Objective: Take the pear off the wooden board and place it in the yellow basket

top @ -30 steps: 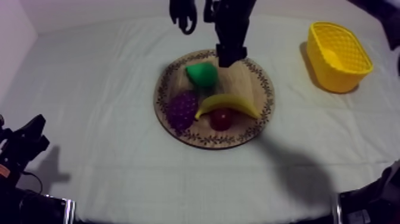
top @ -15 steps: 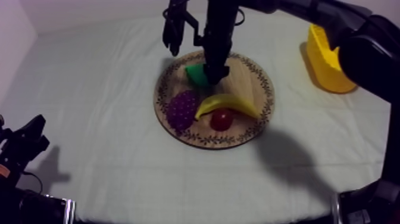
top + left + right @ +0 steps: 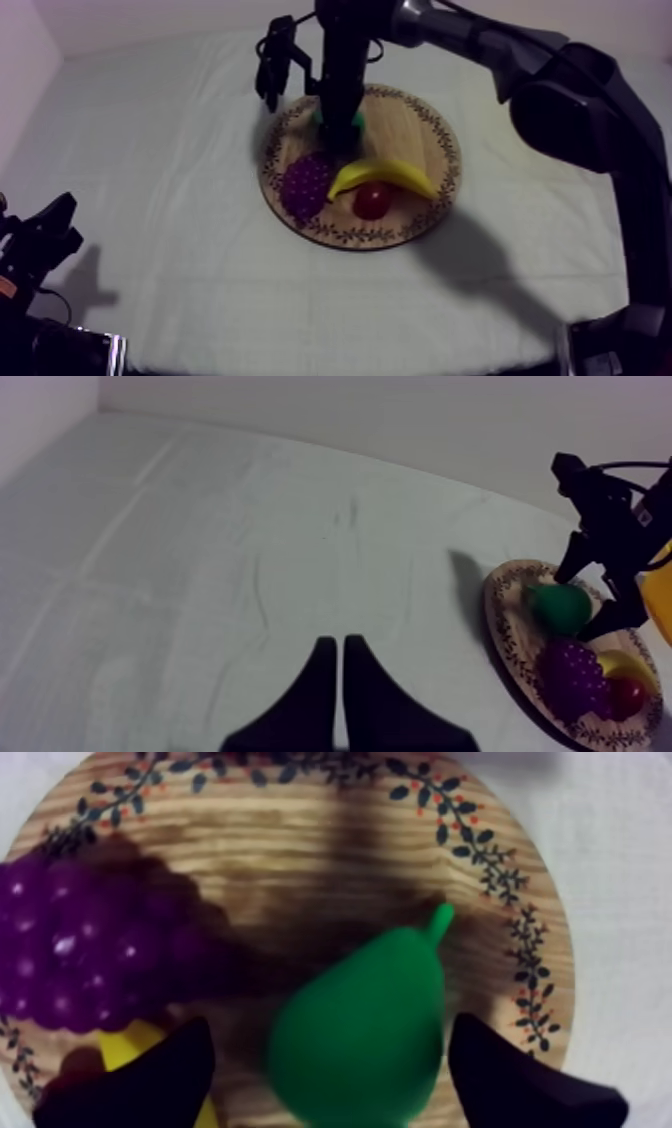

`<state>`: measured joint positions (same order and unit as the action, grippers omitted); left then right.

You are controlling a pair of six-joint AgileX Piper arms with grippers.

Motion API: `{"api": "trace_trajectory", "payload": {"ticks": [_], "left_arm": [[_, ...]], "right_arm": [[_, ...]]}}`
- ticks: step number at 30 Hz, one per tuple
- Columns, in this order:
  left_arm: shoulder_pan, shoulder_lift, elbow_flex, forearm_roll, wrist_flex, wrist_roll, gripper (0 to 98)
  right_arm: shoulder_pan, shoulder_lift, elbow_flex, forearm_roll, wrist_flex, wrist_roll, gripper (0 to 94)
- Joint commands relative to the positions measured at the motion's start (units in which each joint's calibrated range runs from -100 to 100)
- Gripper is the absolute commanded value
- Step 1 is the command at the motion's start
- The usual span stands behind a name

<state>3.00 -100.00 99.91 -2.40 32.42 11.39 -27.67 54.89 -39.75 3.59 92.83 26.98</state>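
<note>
While my left gripper (image 3: 333, 644) lies low at the left, fingers pressed together on nothing, the right gripper (image 3: 338, 128) has come down gradually onto the pear (image 3: 357, 120), which sits on the wooden board (image 3: 425, 130) just beyond the grapes (image 3: 305, 183). From above, slivers of green peek beside the black wrist. The right wrist view shows its fingers (image 3: 140, 1072) spread wide, one each side of the pear, not closed.
</note>
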Motion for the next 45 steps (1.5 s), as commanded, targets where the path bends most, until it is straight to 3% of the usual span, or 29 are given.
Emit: {"api": "trace_trajectory", "payload": {"ticks": [1,19,28,37,45], "left_arm": [[0.00,0.00,-0.02,-0.02,0.00,0.02,0.1],[0.00,0.00,-0.02,-0.02,0.00,0.02,0.1],[0.00,0.00,-0.02,-0.02,0.00,0.02,0.1],[0.00,0.00,-0.02,-0.02,0.00,0.02,0.1],[0.00,0.00,-0.02,-0.02,0.00,0.02,0.1]], "right_arm": [[0.24,1.32,-2.05,0.38,0.36,-0.42,65.4],[1.56,3.91,-3.11,2.51,-1.89,-2.09,33.1],[0.75,-6.47,6.62,2.23,-2.71,-2.23,29.8],[0.47,-22.97,10.69,2.15,1.53,-2.38,29.6],[1.94,-36.10,11.13,3.63,3.29,-7.14,29.4]]}}
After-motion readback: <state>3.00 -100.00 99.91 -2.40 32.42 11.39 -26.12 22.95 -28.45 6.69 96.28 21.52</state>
